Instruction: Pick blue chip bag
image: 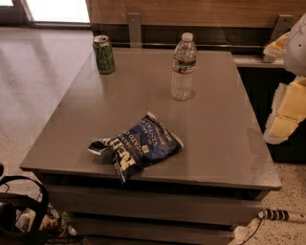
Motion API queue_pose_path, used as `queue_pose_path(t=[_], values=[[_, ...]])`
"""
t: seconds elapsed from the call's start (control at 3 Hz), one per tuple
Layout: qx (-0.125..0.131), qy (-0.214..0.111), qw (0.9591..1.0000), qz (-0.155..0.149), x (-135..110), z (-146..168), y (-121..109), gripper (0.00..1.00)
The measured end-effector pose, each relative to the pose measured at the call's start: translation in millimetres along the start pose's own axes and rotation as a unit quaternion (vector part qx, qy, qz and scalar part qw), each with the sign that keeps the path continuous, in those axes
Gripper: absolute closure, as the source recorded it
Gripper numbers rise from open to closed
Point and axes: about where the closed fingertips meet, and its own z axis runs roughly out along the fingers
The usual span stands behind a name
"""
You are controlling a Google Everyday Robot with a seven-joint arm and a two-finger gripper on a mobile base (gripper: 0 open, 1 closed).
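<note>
The blue chip bag (139, 147) lies crumpled on the grey table (220, 143) near its front edge, left of centre, dark navy with white lettering. One corner hangs slightly over the front edge. My gripper (287, 112) shows as a white and cream shape at the right edge of the camera view, beyond the table's right side and well apart from the bag, holding nothing that I can see.
A green can (103, 54) stands at the table's back left corner. A clear water bottle (183, 67) stands upright at the back centre. A wooden wall panel (191, 12) runs behind. A black bag (19, 215) sits on the floor at front left, a cable (279, 215) at front right.
</note>
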Motion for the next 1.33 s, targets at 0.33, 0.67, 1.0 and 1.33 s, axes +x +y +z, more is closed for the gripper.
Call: queue_pose_path(t=[0.33,0.67,1.0,1.33], values=[[0.0,0.0,1.0,0.0,0,0,0,0.0],[-0.031,-0.039,0.9986,-0.019,-25,27,12,0.0],[-0.105,-0.097,0.9869,-0.074,-82,96,45,0.0],[-0.152,-0.128,0.9718,-0.128,-124,138,73,0.0]])
